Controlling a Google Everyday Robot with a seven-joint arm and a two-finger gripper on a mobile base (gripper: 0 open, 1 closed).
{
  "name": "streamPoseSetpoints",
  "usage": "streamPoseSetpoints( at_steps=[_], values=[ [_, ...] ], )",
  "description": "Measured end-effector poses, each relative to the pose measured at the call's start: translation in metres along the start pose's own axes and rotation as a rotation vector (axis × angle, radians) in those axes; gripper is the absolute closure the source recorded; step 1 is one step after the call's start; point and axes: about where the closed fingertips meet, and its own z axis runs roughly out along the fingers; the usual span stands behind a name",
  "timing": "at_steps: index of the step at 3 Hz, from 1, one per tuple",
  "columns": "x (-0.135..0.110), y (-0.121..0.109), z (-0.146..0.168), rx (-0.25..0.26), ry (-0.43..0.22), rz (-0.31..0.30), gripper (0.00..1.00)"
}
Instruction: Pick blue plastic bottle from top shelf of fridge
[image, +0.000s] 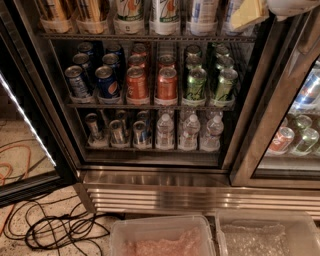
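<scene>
Your gripper (248, 14) sits at the upper right edge of the view, at the height of the bottle row on the top shelf (150, 37). Only a pale yellowish part and a white housing show, so you cannot tell whether the jaws are open or closed. The blue plastic bottle (202, 14) stands upright on that shelf just left of the jaws, its top cut off by the frame. Another bottle (231, 15) is partly hidden behind the gripper, and that is your main risk: closing here could catch the wrong one or wedge between the two and tip them. Further left of the jaws stand the green-and-orange bottles (165, 15), close enough that a leftward drift may knock the row like dominoes. Directly right of the jaws runs the steel door post (270, 100) of the fridge (150, 180), which leaves you little room to swing, so a wide approach would likely strike it. Below the jaws sit the soda cans (166, 84) and, lower again, the small water bottles (165, 131); a dropped bottle would probably land by the plastic bins (160, 235) far below. The cables (60, 230) lie on the floor far down and left of the jaws.
</scene>
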Motion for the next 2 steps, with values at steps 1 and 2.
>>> streamPoseSetpoints(
  at_steps=[1,2],
  values=[
    [-0.0033,0.0148,-0.0123,-0.059,-0.025,-0.026,0.29],
    [-0.0092,0.0235,-0.0148,-0.081,-0.043,-0.035,0.3]
  ],
)
